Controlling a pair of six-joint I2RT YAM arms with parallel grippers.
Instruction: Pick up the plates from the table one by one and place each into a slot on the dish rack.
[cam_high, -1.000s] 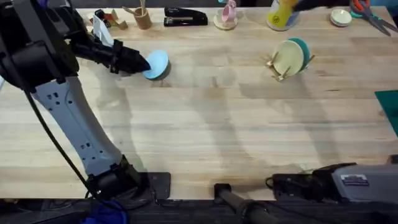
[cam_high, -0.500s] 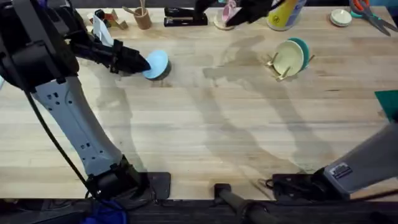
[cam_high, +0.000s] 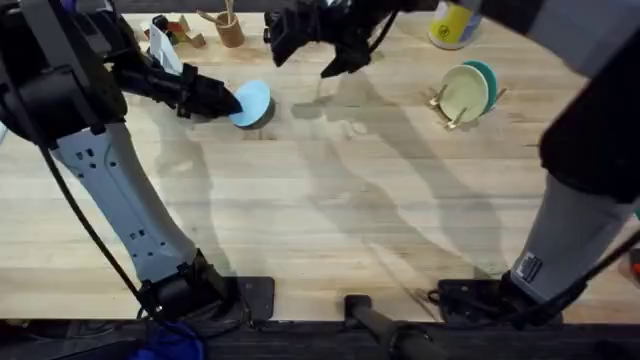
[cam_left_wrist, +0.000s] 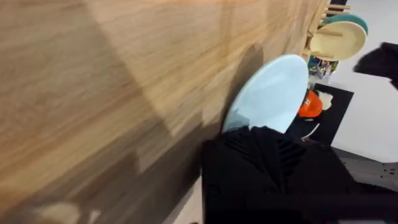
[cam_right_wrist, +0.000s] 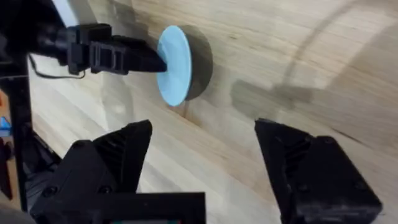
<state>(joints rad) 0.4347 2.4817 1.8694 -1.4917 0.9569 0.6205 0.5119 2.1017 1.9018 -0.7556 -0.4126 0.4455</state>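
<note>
Bright even overhead light; your right arm (cam_high: 580, 150) looms dark and blurred, dropping soft shadows across the table (cam_high: 330, 230). In your left wrist view, near fingers (cam_left_wrist: 273, 174) are defocused, wood streaked.

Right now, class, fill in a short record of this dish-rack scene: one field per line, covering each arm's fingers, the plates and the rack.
left gripper: shut on light blue plate, held tilted on edge at the table
right gripper: fingers open, holding nothing, reaching across toward the blue plate
dish rack: holds pale yellow plate and teal plate, both upright
</note>
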